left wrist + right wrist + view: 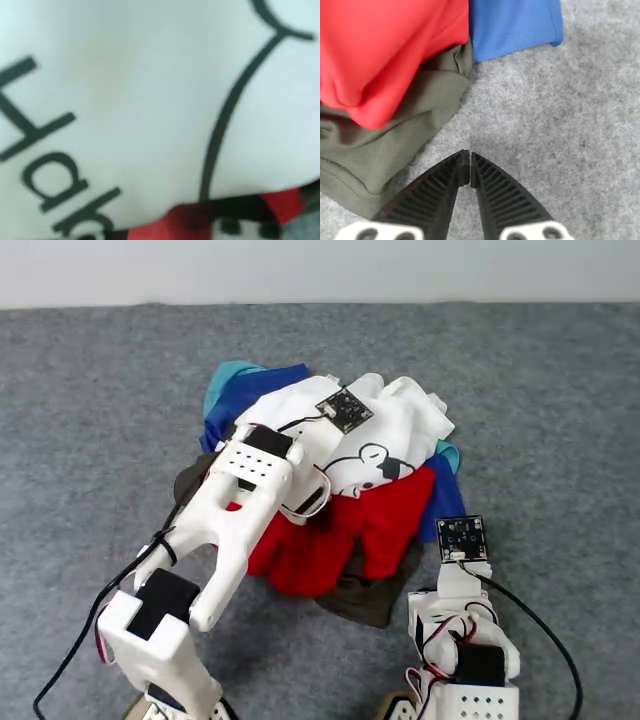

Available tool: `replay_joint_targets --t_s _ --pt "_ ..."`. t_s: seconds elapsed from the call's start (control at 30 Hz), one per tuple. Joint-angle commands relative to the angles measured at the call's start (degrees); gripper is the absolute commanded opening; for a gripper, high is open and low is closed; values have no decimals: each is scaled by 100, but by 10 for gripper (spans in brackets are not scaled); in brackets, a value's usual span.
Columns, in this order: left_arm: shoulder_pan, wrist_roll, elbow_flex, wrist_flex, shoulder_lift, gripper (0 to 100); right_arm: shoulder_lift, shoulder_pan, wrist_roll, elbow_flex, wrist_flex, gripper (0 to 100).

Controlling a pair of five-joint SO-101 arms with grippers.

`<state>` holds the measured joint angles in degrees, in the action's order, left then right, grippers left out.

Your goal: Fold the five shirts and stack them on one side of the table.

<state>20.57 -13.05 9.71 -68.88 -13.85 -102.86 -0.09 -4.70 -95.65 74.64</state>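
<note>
While the shirts lie heaped in the middle of the table (pixel 90 390), take the white shirt (pixel 395 430) on top first and draw it clear of the red shirt (pixel 340 535) before spreading it flat; you cannot tell whether the left tool (pixel 340 420), down on it, has any hold. Your right tool (pixel 470 161) hangs closed tip to tip, empty, over bare table beside the olive shirt (pixel 395 150). Black lettering and a line drawing mark the white shirt.

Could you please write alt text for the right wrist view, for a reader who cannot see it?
The right arm's black ribbed hand, shut, points at grey felt-like tabletop just beside a crumpled olive-green mesh shirt. A bright red shirt lies over the olive one, and a blue mesh shirt adjoins them.
</note>
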Motion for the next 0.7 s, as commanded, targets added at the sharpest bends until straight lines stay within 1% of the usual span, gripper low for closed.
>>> replay_joint_targets --t_s 0.0,0.17,0.4,0.53,0.67 --pt "-18 26 -251 176 158 20 -48 4 -62 -79 13 9" --pt "-299 88 -514 -26 1099 13 -48 4 -62 -79 13 9" --pt "-1081 167 -673 185 2822 13 -48 4 -62 -79 13 9" --pt "-1802 158 -673 185 3499 13 -48 4 -62 -79 13 9" --pt "-2752 149 -673 352 3956 13 -48 4 -62 -79 13 9"
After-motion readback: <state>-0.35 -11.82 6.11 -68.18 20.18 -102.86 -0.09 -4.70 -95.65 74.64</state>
